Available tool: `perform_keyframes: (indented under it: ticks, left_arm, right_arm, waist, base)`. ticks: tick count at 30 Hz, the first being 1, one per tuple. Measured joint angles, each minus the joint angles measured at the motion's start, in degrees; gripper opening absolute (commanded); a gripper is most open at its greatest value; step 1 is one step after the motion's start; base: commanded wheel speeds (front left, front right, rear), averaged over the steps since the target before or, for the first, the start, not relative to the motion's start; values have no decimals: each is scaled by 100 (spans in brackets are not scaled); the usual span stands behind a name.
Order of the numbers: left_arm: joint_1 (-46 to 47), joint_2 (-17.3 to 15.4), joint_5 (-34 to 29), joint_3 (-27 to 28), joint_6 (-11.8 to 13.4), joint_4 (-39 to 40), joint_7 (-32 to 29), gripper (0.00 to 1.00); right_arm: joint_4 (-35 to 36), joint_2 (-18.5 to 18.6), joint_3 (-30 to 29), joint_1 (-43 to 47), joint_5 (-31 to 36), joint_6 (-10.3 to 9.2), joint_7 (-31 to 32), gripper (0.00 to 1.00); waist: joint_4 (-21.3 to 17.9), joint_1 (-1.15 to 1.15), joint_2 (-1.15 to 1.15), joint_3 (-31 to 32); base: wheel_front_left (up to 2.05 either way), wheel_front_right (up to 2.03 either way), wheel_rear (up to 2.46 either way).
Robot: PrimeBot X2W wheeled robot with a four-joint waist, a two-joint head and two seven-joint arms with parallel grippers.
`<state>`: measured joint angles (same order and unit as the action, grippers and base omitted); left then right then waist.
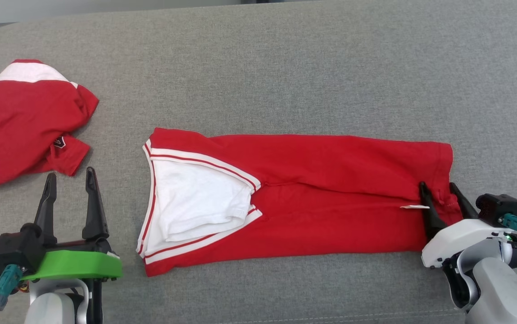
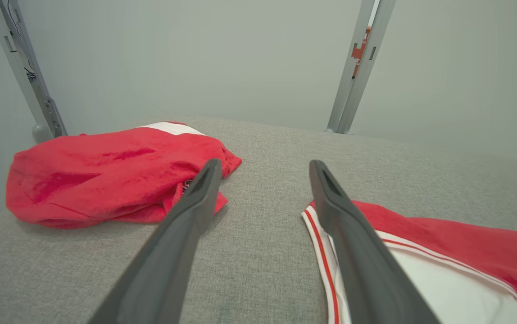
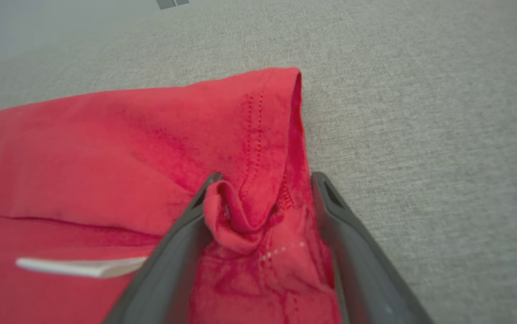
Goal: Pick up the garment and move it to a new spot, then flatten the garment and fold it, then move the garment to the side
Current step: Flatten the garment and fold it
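grey woven surface (image 1: 285,67), edges cut off | red garment (image 1: 330,180) folded long, centre, white-trimmed neck left | second red shirt (image 1: 15,126) crumpled, cropped left | left gripper (image 1: 70,173) wide, empty | right gripper (image 1: 437,185) spread, bunched hem loose between

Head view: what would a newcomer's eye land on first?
The long red garment, folded into a strip with its white-trimmed neck at the left end, lies across the middle of the grey surface. Next comes the right gripper at its right end, fingers apart astride a bunched bit of hem. A second red garment lies crumpled at the far left, beyond the open left gripper.
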<state>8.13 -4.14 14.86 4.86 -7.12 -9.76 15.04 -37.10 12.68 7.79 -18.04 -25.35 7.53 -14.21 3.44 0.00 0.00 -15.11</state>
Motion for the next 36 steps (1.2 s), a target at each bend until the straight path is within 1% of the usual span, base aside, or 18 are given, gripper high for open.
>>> perform_keyframes:
  ticks: [1, 6, 9, 11, 19, 21, 23, 27, 31, 36]
  left_arm:
    - [-7, 13, -16, 45, -1, -1, 0, 100]
    - [-32, 76, -146, 209, -18, -56, 0, 100]
    - [-64, 88, -188, 268, -20, -87, 0, 100]
    - [-85, 96, -201, 287, -24, -83, 0, 100]
    - [-171, 114, -233, 301, -26, -53, 0, 100]
    - [-179, 115, -233, 302, -26, -55, 0, 100]
    - [-195, 116, -233, 307, -26, -62, 0, 100]
    - [-222, 118, -241, 304, -26, -68, 0, 100]
    - [-228, 120, -249, 286, -26, -76, 0, 100]
    - [-289, 124, -250, 233, -27, -136, 0, 100]
  right_arm:
    - [-26, -4, 21, 0, -31, 0, -1, 0]
    - [-144, -25, 124, -35, -193, 3, -25, 0]
    - [-201, 82, 59, -104, -264, 8, -26, 0]
    - [-236, 238, -19, -134, -280, 5, -27, 0]
    - [-323, 1111, -501, -393, -278, 2, 25, 0]
    - [-314, 1244, -604, -444, -259, 2, 104, 0]
    - [-242, 1290, -653, -513, -230, 2, 165, 0]
    - [-33, 1259, -676, -593, -163, 2, 314, 0]
    - [281, 902, -610, -606, -383, 1, 517, 0]
    - [759, 597, -292, -600, -586, 0, 727, 0]
  waist:
    - [0, 0, 0, 6]
    - [-20, 0, 0, 68]
    - [-49, 0, 0, 125]
    - [-71, 0, 0, 169]
    - [-191, 0, 0, 286]
    - [-208, 0, 0, 308]
    - [-222, 0, 0, 333]
    - [-246, 0, 0, 392]
    - [-251, 0, 0, 443]
    - [-268, 0, 0, 498]
  base:
    - [0, 0, 0]
    - [0, 0, 0]
    - [0, 0, 0]
    - [0, 0, 0]
    - [0, 0, 0]
    - [0, 0, 0]
    - [0, 0, 0]
    - [0, 0, 0]
    - [0, 0, 0]
    - [0, 0, 0]
